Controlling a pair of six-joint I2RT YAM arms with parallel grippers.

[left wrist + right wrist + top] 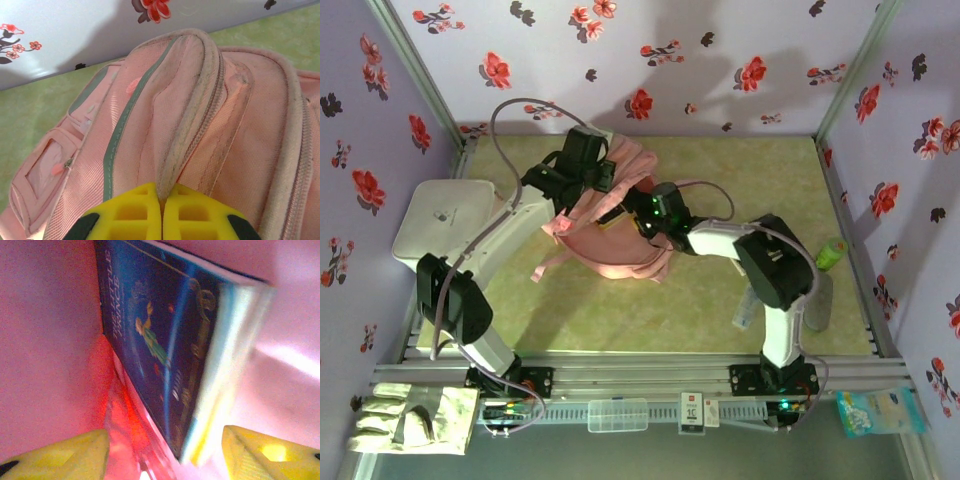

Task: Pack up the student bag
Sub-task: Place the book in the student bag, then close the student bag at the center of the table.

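The student bag (pixel 620 255), a soft pink backpack, lies in the middle of the table with its mouth held up. My left gripper (pixel 588 168) is over its far top edge. In the left wrist view the yellow fingers (pixel 135 212) are shut on a raised fold of the bag's zip edge (pixel 172 150). My right gripper (pixel 655 212) reaches into the bag's mouth from the right. Inside, its fingers (pixel 65 455) stand open on either side of a dark blue book (pixel 160 340), tilted against the pink lining (pixel 50 340). Neither finger touches the book.
A white rounded square box (pixel 445 220) sits at the left wall. A green bottle (pixel 832 253) and a grey flat item (pixel 818 300) lie at the right. A glove (pixel 410 418), a clear case (pixel 617 413) and a packet (pixel 868 412) rest beyond the near rail.
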